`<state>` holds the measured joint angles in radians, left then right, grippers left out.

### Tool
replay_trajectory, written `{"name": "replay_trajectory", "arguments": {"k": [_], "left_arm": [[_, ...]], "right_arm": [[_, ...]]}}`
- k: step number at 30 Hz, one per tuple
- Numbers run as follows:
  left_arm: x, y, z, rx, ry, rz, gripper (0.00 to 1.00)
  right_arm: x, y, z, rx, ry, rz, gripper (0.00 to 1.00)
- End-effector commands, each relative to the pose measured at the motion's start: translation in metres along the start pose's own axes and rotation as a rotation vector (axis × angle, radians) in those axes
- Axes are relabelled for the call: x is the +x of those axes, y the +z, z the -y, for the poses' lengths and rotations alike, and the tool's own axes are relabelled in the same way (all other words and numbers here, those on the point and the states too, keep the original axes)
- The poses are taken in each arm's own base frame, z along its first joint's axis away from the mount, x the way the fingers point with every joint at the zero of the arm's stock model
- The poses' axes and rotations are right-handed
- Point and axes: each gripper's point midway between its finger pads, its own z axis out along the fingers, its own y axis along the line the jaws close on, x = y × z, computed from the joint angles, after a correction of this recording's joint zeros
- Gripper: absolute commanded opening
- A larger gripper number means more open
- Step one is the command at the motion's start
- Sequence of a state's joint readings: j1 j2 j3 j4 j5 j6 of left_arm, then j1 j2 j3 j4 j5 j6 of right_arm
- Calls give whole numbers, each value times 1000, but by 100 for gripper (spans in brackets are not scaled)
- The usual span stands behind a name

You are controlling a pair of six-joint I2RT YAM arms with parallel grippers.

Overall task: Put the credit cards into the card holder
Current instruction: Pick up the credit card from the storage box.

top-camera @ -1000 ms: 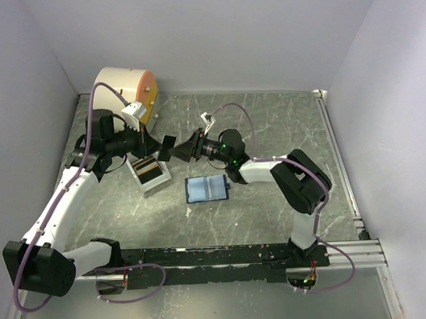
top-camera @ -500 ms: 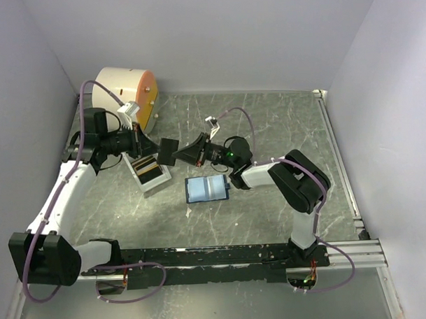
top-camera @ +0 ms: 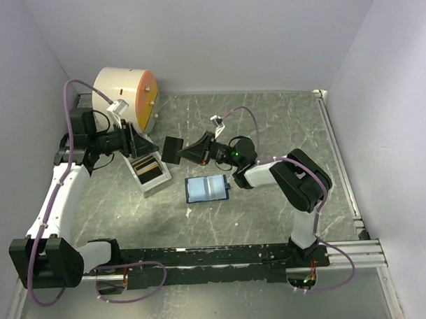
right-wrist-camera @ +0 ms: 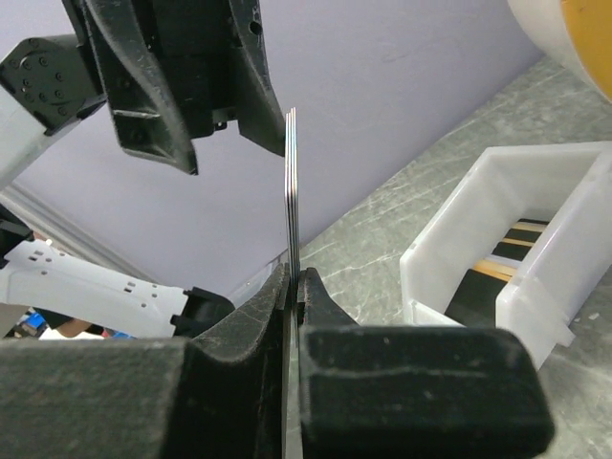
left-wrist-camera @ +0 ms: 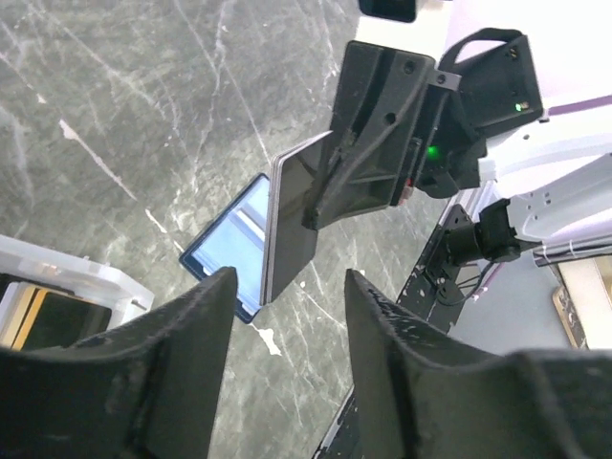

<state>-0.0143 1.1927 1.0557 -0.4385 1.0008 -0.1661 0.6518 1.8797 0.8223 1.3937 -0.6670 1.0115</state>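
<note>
My right gripper (top-camera: 187, 152) is shut on a thin stack of dark credit cards (top-camera: 172, 150), held on edge above the table, left of the arm. In the right wrist view the cards stand edge-on, pinched in the right gripper (right-wrist-camera: 292, 274). My left gripper (top-camera: 143, 144) is open just left of the cards and does not touch them. The left wrist view shows its jaws apart, the left gripper (left-wrist-camera: 287, 285) facing the cards (left-wrist-camera: 291, 225). The card holder (top-camera: 208, 189) lies open on the table, blue inside up. An orange-yellow card (top-camera: 147, 164) lies in the white tray (top-camera: 139, 177).
A big cream cylinder with an orange face (top-camera: 126, 96) stands at the back left, close behind the left arm. The white tray (right-wrist-camera: 466, 216) holds more dark and orange cards. Walls close in on both sides, and a black rail (top-camera: 223, 256) runs along the near edge.
The right gripper has shut on the dark cards. The left gripper has opened, let the cards go and drawn back to the left.
</note>
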Motion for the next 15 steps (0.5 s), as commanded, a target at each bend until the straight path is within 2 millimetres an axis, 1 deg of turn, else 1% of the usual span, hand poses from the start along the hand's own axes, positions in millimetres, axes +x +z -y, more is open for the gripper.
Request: {"name": "replay_trajectory", "arguments": {"k": [1,2,3,9,12,15], "left_arm": [[1,-2,16,94,45,26,70],[4,-1,14,94,49,22,76],[6,-1,12,90,60,16,78],[12,2,8,96,62,29,81],[11,2,13,139,58,47,80],[11,2,20,180,59,62,73]], "right_arm": [[-10,1,-18,-71,-26,23,0],[-10,0,-20,-79,-21,25,0],[-10,0,-21,-87,-19,27,0],[-8,2,-31,-126,-22,14,0],[-5,6,-34,-139,-20,-1,0],[-2,7,-32,-137,-2,-8,0]]}}
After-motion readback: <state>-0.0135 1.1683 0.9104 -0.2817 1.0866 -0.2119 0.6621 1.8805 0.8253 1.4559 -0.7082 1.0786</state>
